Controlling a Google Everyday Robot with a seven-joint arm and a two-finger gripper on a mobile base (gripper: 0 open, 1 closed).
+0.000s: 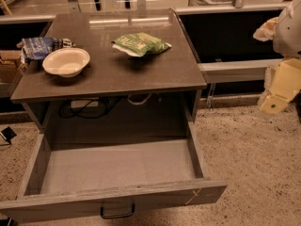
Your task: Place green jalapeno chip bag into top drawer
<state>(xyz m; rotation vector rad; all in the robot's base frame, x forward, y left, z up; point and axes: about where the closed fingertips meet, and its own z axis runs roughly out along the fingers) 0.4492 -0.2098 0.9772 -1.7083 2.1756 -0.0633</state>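
The green jalapeno chip bag [140,44] lies flat on the grey table top [141,74], toward the back and middle. The top drawer [117,166] is pulled open below the table top, with a bare grey floor and a dark handle [117,212] on its front. My gripper [272,102] hangs at the right edge of the view, off to the right of the table, well apart from the bag and above the speckled floor. It holds nothing that I can see.
A white bowl [66,61] sits at the left of the table top, with a blue-and-white bag [40,46] behind it. Cables [89,109] hang under the table top behind the drawer. A low dark shelf unit [235,36] stands to the right.
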